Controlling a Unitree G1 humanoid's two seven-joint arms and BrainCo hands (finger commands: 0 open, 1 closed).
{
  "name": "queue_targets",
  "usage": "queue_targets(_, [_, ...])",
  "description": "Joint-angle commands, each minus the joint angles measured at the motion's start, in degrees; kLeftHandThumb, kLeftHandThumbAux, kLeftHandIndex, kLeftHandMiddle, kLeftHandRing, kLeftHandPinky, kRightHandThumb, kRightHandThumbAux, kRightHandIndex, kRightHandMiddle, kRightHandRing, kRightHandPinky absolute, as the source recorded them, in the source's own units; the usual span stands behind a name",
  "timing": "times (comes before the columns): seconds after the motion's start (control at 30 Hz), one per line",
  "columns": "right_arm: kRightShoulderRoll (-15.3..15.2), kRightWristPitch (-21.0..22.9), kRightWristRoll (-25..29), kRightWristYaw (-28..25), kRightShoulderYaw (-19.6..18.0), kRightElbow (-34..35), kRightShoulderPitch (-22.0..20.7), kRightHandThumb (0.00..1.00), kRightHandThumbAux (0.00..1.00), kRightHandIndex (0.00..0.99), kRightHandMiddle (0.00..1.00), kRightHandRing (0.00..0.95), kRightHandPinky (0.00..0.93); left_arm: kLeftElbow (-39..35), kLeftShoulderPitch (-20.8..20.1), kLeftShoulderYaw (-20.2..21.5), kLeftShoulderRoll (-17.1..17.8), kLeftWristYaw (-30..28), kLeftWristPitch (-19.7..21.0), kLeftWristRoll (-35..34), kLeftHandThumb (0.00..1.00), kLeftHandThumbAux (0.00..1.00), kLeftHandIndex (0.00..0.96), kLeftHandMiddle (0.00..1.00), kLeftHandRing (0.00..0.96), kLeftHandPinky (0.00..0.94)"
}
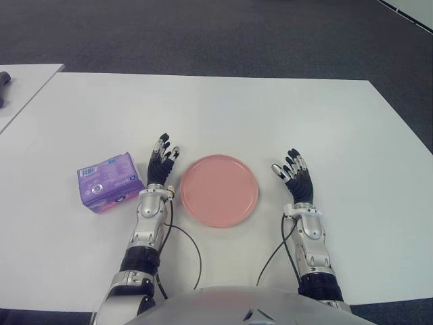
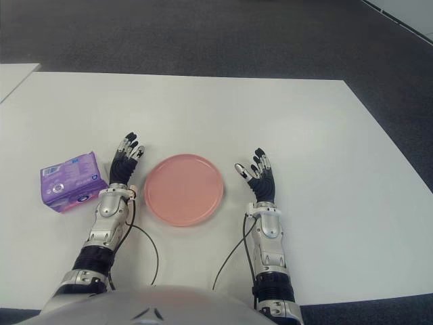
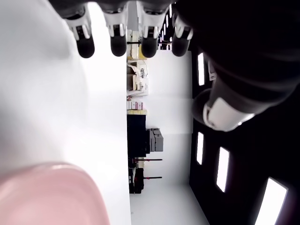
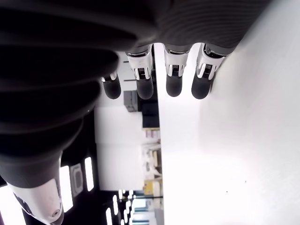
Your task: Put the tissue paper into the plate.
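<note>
Dark grey carpet (image 1: 203, 34) surrounds a white counter (image 1: 270, 115) that fills most of both eye views; the corner of a 2nd white surface (image 1: 20, 84) shows at the far left edge. A round pink plate (image 1: 218, 189) lies flat on the counter in front of the robot, and nothing lies in it. The tissue paper (image 1: 108, 181), a purple plastic-wrapped pack, lies on the counter to the left of the plate, well outside its rim.

The left hand (image 1: 161, 164) shows between the pack and the plate, just beside the pack's right edge and near the plate's left rim; contact with either cannot be confirmed. Its fingers (image 3: 118, 44) are extended and point away from the robot, and they hold nothing. In the left wrist view 4 dark fingertips stand in a row over bare white counter, with the plate's pink rim (image 3: 47, 192) close by.

The right hand (image 1: 295, 177) shows to the right of the plate, apart from its rim. Its fingers (image 4: 173, 84) are likewise straight and spread, with nothing held. Thin black cables (image 1: 186, 247) run from both forearms back toward the robot's body.
</note>
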State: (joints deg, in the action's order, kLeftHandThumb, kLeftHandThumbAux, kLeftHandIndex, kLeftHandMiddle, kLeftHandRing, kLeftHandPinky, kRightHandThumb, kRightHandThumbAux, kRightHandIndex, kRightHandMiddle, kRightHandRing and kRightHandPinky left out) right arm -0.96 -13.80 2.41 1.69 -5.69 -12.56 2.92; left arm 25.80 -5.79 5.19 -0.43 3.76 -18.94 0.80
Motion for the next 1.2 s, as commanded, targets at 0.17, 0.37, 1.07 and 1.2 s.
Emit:
queue_targets(0.17, [0.58, 1.48, 0.23, 0.24, 0.01, -0.65, 0.25, 0.119, 0.704, 0.000, 0.000, 0.000, 0.027, 0.42, 0.41, -0.34, 0.32, -0.86, 0.22, -0.37, 0.000, 0.591, 0.000, 0.000, 0.000, 0.000])
queue_targets(0.37, [0.62, 1.68, 0.11, 0.31, 0.05, -0.55, 0.21, 0.121, 0.702, 0.000, 0.000, 0.000, 0.026, 0.29, 0.25, -0.36, 0.25, -0.86, 0.41, -0.28, 0.000, 0.588, 0.000, 0.000, 0.000, 0.000])
queue_targets(1.07, [1.23, 0.39, 1.22, -0.99, 0.08, -2.55, -0.95, 0.109, 0.732, 0.001, 0.000, 0.001, 0.034, -28.70, -5.66, -1.03, 21.21, -15.83, 3.47, 4.14, 0.019, 0.457, 0.000, 0.000, 0.000, 0.000])
queue_targets(1.2, [1.37, 0.19, 0.68, -0.57, 0.19, -2.96, -1.16, 0.108, 0.729, 0.000, 0.000, 0.000, 0.022, -30.12, -7.19, 0.63, 24.68, -17.28, 3.04, 3.57, 0.030, 0.379, 0.000, 0.000, 0.000, 0.000])
